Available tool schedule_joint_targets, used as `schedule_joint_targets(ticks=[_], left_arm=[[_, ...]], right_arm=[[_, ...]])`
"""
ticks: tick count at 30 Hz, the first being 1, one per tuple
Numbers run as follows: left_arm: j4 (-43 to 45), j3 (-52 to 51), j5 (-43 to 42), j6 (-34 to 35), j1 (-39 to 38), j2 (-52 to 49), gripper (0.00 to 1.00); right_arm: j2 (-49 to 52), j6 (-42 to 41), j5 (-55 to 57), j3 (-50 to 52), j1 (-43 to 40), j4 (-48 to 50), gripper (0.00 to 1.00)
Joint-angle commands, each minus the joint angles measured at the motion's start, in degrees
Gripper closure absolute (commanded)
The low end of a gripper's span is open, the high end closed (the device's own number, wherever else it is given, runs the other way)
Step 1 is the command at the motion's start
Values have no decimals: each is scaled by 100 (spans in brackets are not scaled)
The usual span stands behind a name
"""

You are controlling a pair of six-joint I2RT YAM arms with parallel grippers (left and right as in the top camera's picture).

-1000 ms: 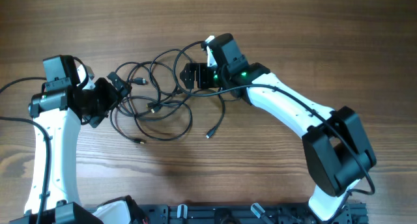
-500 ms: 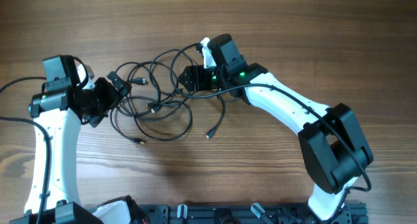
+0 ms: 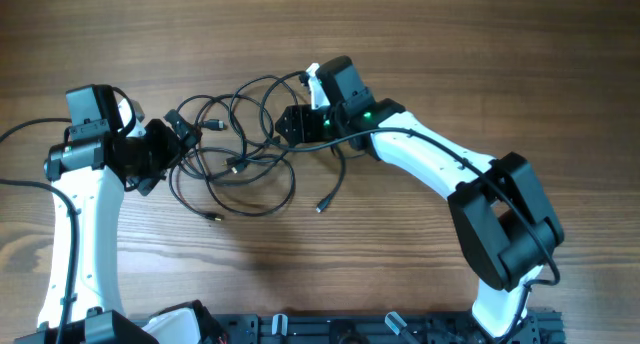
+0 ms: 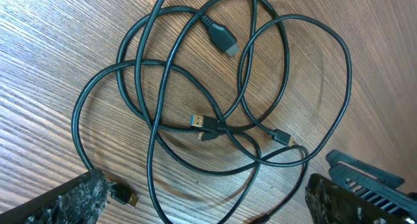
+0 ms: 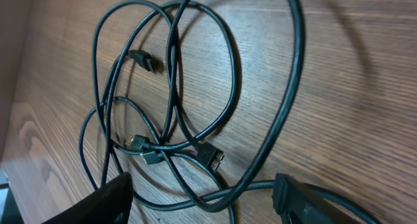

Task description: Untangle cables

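Note:
The cables (image 3: pixel 262 170) are thin black cords lying in a tangle of overlapping loops on the wooden table, between my two grippers. My left gripper (image 3: pixel 172 144) is open at the tangle's left edge. In the left wrist view (image 4: pixel 208 208) its fingers straddle several strands (image 4: pixel 215 126), with a small plug (image 4: pixel 125 195) beside the left finger. My right gripper (image 3: pixel 291 122) is open at the tangle's upper right edge. In the right wrist view (image 5: pixel 202 204) its fingers straddle crossing strands (image 5: pixel 176 139), and none is pinched.
Two loose plug ends lie at the front of the tangle, one (image 3: pixel 322 206) to the right and one (image 3: pixel 211 217) to the left. A black rail (image 3: pixel 330 329) runs along the table's near edge. The arms' own thicker wires run along their white links.
My right gripper has shifted slightly left, closer into the tangle's upper right loops. The left arm and the cables have not visibly moved.

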State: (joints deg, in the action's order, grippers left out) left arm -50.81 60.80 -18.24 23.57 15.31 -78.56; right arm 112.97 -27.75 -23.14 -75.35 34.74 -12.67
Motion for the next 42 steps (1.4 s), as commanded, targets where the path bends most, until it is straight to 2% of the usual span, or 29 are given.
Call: schedule_joint_targets(ticks=[1, 13, 16, 28, 36, 42], left_arm=[[9, -59, 35, -85, -20, -44, 0], [-28, -59, 35, -85, -20, -44, 0], [-31, -59, 35, -85, -20, -44, 0], [-52, -59, 35, -85, -20, -42, 0], [-109, -59, 35, -85, -20, -44, 0], [-109, -59, 35, -85, -20, -42, 0]], right_arm=[[208, 70, -81, -4, 149, 37, 33], [212, 57, 42, -4, 219, 131, 37], [212, 57, 44, -4, 223, 131, 40], [216, 52, 260, -4, 275, 254, 39], [446, -1174, 345, -4, 275, 415, 40], [538, -1399, 317, -4, 275, 420, 61]])
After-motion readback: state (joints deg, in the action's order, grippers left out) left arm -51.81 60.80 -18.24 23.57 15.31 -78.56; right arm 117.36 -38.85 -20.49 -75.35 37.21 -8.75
